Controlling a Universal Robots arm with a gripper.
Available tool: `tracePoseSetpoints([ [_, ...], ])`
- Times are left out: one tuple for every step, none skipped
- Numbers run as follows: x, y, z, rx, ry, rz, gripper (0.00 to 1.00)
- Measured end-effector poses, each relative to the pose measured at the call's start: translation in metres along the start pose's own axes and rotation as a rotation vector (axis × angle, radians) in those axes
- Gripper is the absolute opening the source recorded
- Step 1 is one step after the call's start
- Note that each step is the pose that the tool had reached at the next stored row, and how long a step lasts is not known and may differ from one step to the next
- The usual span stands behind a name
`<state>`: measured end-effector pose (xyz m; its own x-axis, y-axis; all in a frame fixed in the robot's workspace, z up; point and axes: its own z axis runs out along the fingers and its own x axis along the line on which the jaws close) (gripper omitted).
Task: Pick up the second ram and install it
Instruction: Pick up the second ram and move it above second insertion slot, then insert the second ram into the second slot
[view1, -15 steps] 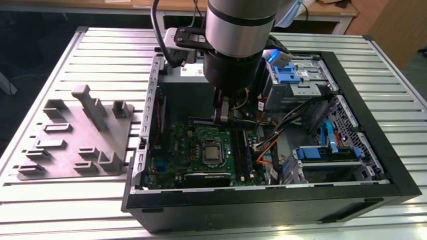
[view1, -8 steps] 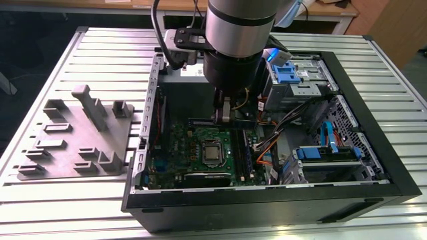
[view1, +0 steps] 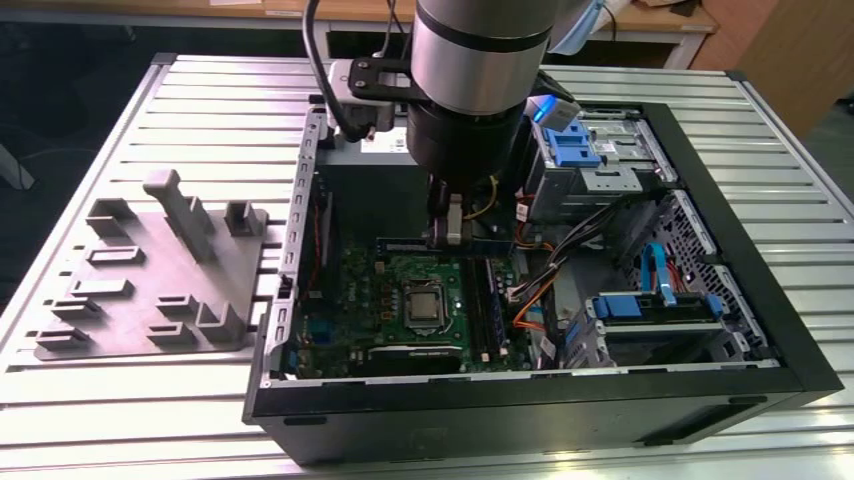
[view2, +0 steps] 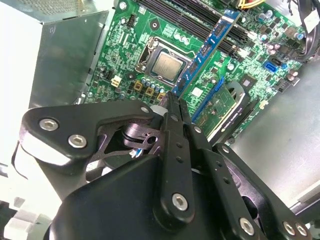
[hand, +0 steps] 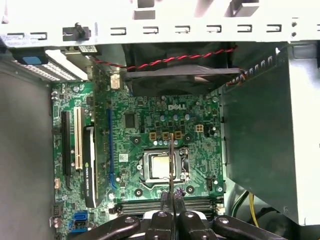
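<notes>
Your exterior view looks down from well back on the open case (view1: 534, 412). Both wrist views ride close behind the pincer (hand: 171, 196), facing the motherboard (hand: 150, 125) all three share.

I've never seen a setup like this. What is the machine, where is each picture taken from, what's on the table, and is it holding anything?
The machine is a single robot arm with a gripper at its end. The exterior view is taken from a camera off the arm. It shows an open computer case lying on a slatted metal table, with a grey moulded holder tray on the exterior view's left. Both wrist views come from cameras riding on the arm. They look past the fingers into the case at the green motherboard. The fingers are shut on the second ram, a thin memory stick, held over the motherboard near the processor.
</notes>
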<state>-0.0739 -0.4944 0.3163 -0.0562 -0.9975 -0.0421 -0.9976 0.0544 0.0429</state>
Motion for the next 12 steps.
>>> tracePoseSetpoints([
  [0.0000,0.0000,0.0000,-0.0001,0.0000,0.000,0.12],
  [0.0000,0.0000,0.0000,-0.0002,0.0002,-0.003,0.12],
  [0.0000,0.0000,0.0000,-0.0004,0.0004,-0.007,0.12],
  [0.0000,0.0000,0.0000,-0.0004,0.0004,-0.007,0.12],
  [0.0000,0.0000,0.0000,-0.0004,0.0004,-0.007,0.12],
  [0.0000,0.0000,0.0000,-0.0004,0.0004,-0.007,0.12],
  [0.0000,0.0000,0.0000,-0.0004,0.0004,-0.007,0.12],
  [0.0000,0.0000,0.0000,-0.0004,0.0004,-0.008,0.12],
  [0.0000,0.0000,0.0000,-0.0004,0.0004,-0.008,0.12],
  [0.0000,0.0000,0.0000,-0.0004,0.0004,-0.008,0.12],
  [0.0000,0.0000,0.0000,-0.0004,0.0004,-0.008,0.12],
  [0.0000,0.0000,0.0000,-0.0004,0.0004,-0.008,0.12],
])
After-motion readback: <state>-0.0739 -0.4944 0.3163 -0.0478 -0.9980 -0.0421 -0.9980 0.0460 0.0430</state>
